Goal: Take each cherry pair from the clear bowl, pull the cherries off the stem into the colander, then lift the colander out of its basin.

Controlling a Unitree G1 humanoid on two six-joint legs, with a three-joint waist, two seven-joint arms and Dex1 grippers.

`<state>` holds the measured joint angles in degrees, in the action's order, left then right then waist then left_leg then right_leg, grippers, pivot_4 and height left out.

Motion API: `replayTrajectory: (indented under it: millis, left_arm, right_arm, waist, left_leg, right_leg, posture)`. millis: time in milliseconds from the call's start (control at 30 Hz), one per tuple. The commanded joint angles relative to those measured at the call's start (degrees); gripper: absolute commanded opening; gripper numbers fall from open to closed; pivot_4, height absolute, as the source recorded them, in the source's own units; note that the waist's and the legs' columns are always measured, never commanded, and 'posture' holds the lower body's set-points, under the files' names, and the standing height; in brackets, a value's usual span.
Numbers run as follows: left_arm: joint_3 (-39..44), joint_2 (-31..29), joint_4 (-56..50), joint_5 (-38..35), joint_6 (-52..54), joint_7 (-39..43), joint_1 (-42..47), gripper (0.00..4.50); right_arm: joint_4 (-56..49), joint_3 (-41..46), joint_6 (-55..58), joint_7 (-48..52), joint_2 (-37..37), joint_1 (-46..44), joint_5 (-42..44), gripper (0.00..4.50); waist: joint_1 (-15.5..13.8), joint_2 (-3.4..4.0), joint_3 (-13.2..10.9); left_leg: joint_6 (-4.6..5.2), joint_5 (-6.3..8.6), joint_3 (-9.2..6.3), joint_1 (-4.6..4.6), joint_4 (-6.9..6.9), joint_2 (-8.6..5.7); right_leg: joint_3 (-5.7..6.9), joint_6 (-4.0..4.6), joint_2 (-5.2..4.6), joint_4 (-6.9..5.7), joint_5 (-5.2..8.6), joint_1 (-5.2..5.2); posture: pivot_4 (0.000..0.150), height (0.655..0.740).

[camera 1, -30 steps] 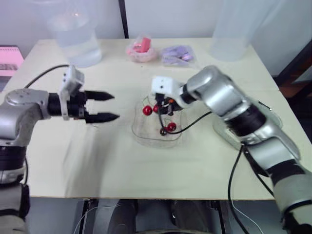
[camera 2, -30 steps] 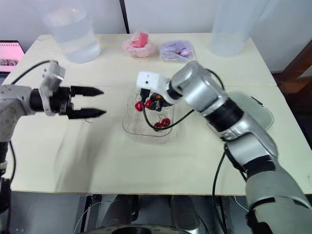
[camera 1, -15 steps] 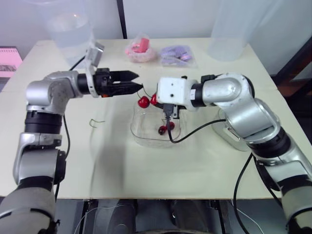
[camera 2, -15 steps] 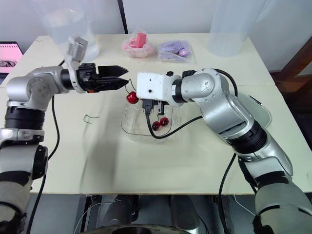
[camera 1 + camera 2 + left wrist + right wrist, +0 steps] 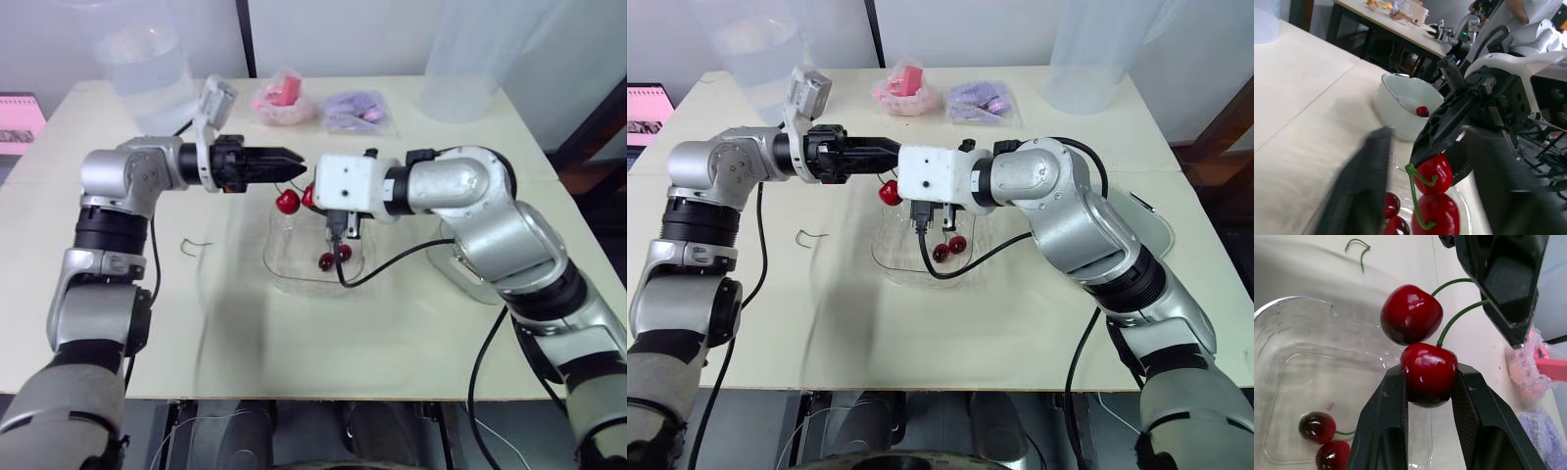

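Above the clear bowl [image 5: 294, 281] hangs a red cherry pair [image 5: 287, 203]. My right gripper [image 5: 1429, 382] is shut on the lower cherry [image 5: 1429, 374]; the other cherry [image 5: 1411, 313] hangs free beside it. Both green stems run into my left gripper [image 5: 294, 162], whose fingers [image 5: 1503, 279] are still closing around them. Two more cherries [image 5: 333, 258] lie in the bowl. The white colander in its basin [image 5: 1400, 107] stands to the right, partly behind my right arm, with one cherry [image 5: 1421, 111] inside.
A loose green stem [image 5: 196, 245] lies on the table left of the bowl. At the back stand a water jug [image 5: 152, 73], a pink packet [image 5: 284, 98], a purple packet [image 5: 358, 108] and a tall clear container [image 5: 460, 59].
My left arm swung in from the left to the cherry pair and its fingers narrowed around the stems. My right gripper lifted the pair out of the bowl and holds it still.
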<state>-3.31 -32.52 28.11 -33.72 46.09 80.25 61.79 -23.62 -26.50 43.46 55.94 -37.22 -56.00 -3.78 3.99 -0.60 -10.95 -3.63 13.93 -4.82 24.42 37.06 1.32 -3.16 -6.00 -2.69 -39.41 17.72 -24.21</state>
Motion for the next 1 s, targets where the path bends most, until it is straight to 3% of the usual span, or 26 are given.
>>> replayTrajectory:
  millis: [33,67,300,433,567,733,1000]
  left_arm:
    - [1.3,-0.5,-1.3,-0.3,0.7,0.7,1.0,0.53]
    - [1.3,-0.6,-1.4,-0.2,0.7,0.8,1.0,0.03]
    - [3.4,-0.3,-0.4,-0.4,-0.3,-0.6,2.0,0.03]
    - [3.2,-0.7,-0.2,0.5,-2.3,-0.2,2.7,0.00]
    - [1.6,-1.7,-1.9,2.5,-5.6,2.2,3.2,0.00]
    - [0.1,-1.9,-4.1,4.1,-8.0,4.8,4.2,0.00]
    - [-0.6,-2.4,-7.1,4.6,-7.5,7.6,4.3,0.00]
  right_arm:
    - [-2.4,1.7,0.2,-0.7,0.0,-1.0,-0.4,0.82]
    - [-2.4,1.7,0.2,-0.7,0.0,-1.0,-0.3,0.82]
    - [-2.4,2.3,1.4,-0.5,-0.3,-1.4,0.3,0.82]
    - [-3.3,4.5,6.2,1.5,-1.1,-0.5,3.8,2.55]
    - [-1.3,12.5,17.8,2.7,1.0,-1.8,12.5,4.46]
    - [4.4,20.3,30.5,-1.2,7.9,-5.0,20.1,4.46]
    - [8.0,23.0,35.9,-5.1,10.7,-6.9,27.0,4.46]
  waist:
    - [0.0,0.00,0.0]
    - [0.1,0.00,0.0]
    - [0.0,0.00,0.0]
    - [0.0,0.00,0.0]
    - [0.0,0.00,0.0]
    - [0.2,0.00,0.0]
    - [0.0,0.00,0.0]
  left_leg:
    - [0.00,0.00,0.00,0.00,0.00,0.00]
    - [0.00,0.00,0.00,0.00,0.00,0.00]
    - [0.00,0.00,0.00,0.00,0.00,0.00]
    - [0.00,0.00,0.00,0.00,0.00,0.00]
    - [0.00,0.00,0.00,0.01,0.00,0.00]
    - [0.01,0.00,0.00,-0.02,-0.01,0.01]
    - [0.04,0.02,0.01,0.00,-0.01,-0.01]
  right_leg:
    - [0.00,0.00,0.00,0.00,0.00,0.00]
    - [0.00,0.00,0.00,0.00,0.00,0.00]
    - [0.00,0.00,0.00,0.00,0.00,0.00]
    - [0.00,0.00,0.00,0.00,0.00,0.00]
    - [0.00,0.00,-0.01,0.01,0.00,0.01]
    - [0.00,0.00,0.03,-0.02,0.00,0.01]
    - [-0.01,0.00,-0.01,-0.02,0.00,0.01]
  posture:
    - [0.150,0.7348]
    - [0.150,0.7348]
    - [0.150,0.7348]
    - [0.150,0.7348]
    - [0.150,0.7348]
    - [0.150,0.7348]
    - [0.150,0.7348]
